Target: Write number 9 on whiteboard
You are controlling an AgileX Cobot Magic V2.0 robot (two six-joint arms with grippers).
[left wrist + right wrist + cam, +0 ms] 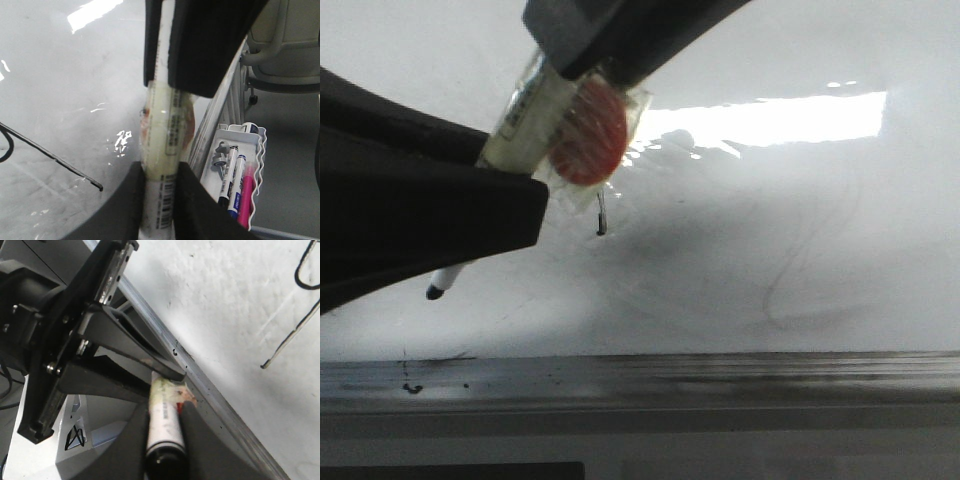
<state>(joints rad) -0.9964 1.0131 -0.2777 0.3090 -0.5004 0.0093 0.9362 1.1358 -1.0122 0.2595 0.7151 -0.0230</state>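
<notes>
My left pincer (159,165) and right pincer (165,410) both clamp the marker (525,120) near the whiteboard (800,260) edge rail (720,375); number 9 (295,305) thin, black.

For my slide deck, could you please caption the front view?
Both end effectors grip one marker above the whiteboard.

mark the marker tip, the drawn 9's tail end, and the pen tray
marker tip (434,292), front view, dark nib end.
number 9 tail (280,347), right wrist view, straight stroke above its lower end.
pen tray (260,165), left wrist view, wavy white rim.
</notes>
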